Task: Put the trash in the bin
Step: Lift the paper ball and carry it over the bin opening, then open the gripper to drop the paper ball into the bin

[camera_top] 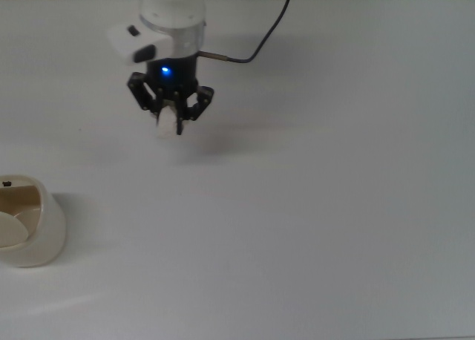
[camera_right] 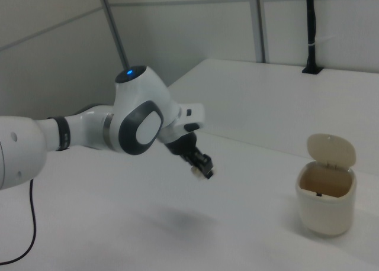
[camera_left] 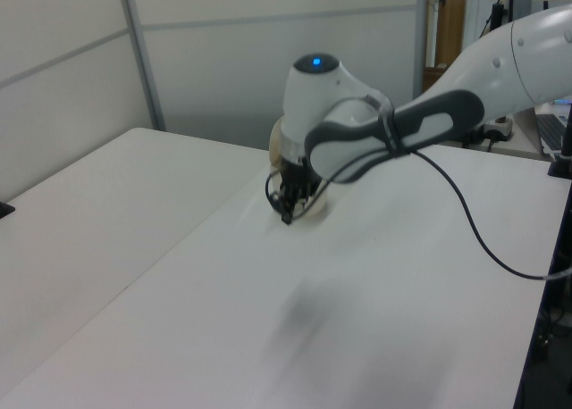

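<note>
The paper wad sits pinched between the closed fingers of the gripper, lifted clear of the white table. The bin stands well apart, flap tipped up and mouth open. The carry should keep the squeeze firm and travel level until directly over the opening. The arm reaches out with the wrist angled downward

A robotics lab or test room: a wide, plain white bench carries a white robot arm, grey partition panels stand behind its far edge, and a black cable trails across it.
</note>
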`<action>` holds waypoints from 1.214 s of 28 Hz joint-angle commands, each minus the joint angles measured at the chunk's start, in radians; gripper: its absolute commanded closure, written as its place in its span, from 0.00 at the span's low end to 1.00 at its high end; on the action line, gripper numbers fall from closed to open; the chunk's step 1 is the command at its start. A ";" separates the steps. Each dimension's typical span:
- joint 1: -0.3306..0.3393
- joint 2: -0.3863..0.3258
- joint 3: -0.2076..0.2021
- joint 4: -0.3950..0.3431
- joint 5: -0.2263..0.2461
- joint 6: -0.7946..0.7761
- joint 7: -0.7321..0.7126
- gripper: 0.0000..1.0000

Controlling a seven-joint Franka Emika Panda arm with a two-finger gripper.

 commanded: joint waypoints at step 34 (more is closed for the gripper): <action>-0.196 0.392 -0.136 0.418 0.014 0.349 0.222 0.98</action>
